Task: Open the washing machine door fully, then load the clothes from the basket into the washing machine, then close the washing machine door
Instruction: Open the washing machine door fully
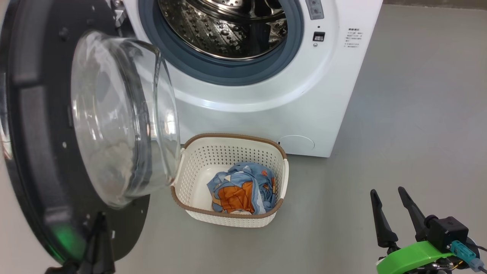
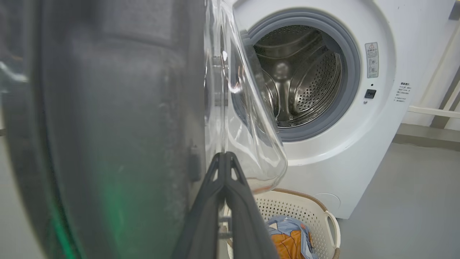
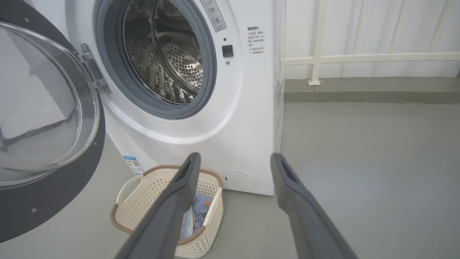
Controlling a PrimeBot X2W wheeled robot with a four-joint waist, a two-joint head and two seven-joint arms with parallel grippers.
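The washing machine (image 1: pixel 266 99) stands with its steel drum (image 1: pixel 228 26) exposed. Its black washing machine door (image 1: pixel 34 152) is swung out to the left, the glass bowl (image 1: pixel 121 118) bulging over the basket's left rim. On the floor before the machine sits the cream basket (image 1: pixel 198 163), with the blue and orange clothes (image 1: pixel 241 188) inside. My left gripper (image 1: pixel 100 219) is shut and empty, its tips (image 2: pixel 225 155) close to the door's inner face (image 2: pixel 107 126) below the bowl; I cannot tell whether they touch. My right gripper (image 1: pixel 388 191) is open above the floor, right of the basket (image 3: pixel 143 201), with nothing in it (image 3: pixel 235 158).
Grey floor (image 1: pixel 399 114) spreads to the right of the machine and basket. A raised kerb (image 3: pixel 359 95) and a white railing (image 3: pixel 359 57) run behind it. The open door takes up the space left of the basket.
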